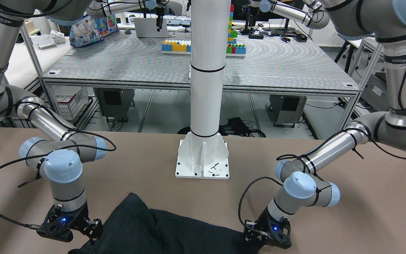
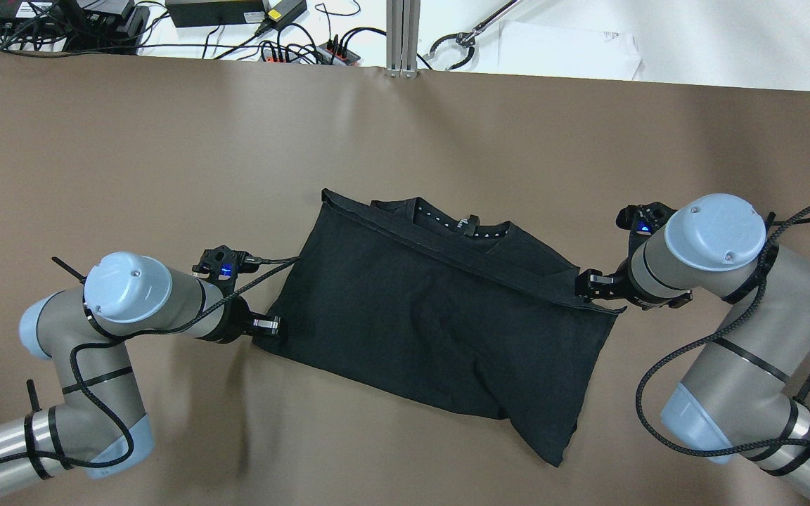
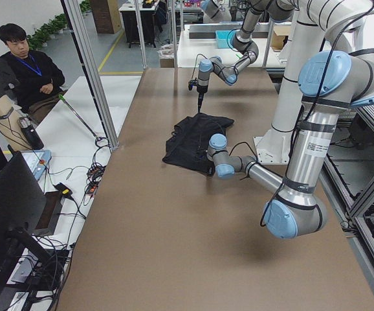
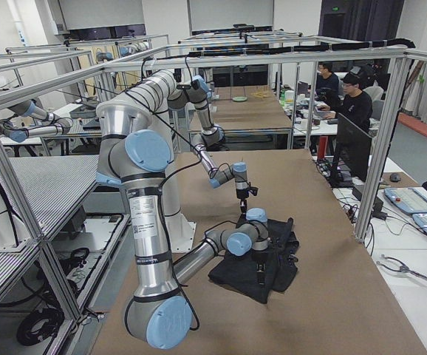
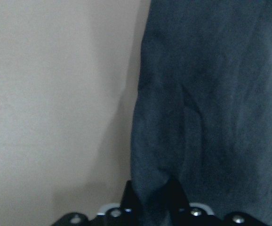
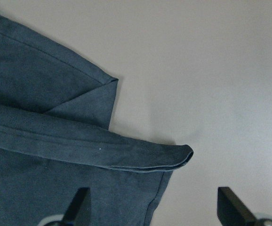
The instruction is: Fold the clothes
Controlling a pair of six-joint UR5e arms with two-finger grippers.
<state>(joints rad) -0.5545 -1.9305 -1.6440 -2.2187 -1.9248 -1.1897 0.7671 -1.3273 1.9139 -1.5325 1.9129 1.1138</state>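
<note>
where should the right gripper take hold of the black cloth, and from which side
The rolled hem corner at the black cloth's right end, approached from the robot's right, low over the table. That doubled edge juts past the layer beneath as a thick lip, and the open right gripper faces it.

Black clothes folded over, rumpled, flat on table, mid-table.

Robotics laboratory, open-plan: brown-covered work table with white pillar at its edge, neighbouring slotted aluminium bench bearing toy bricks, further robot arms, aluminium-profile frame round the cell, monitor, power strips and cables, seated people at desks alongside.
</note>
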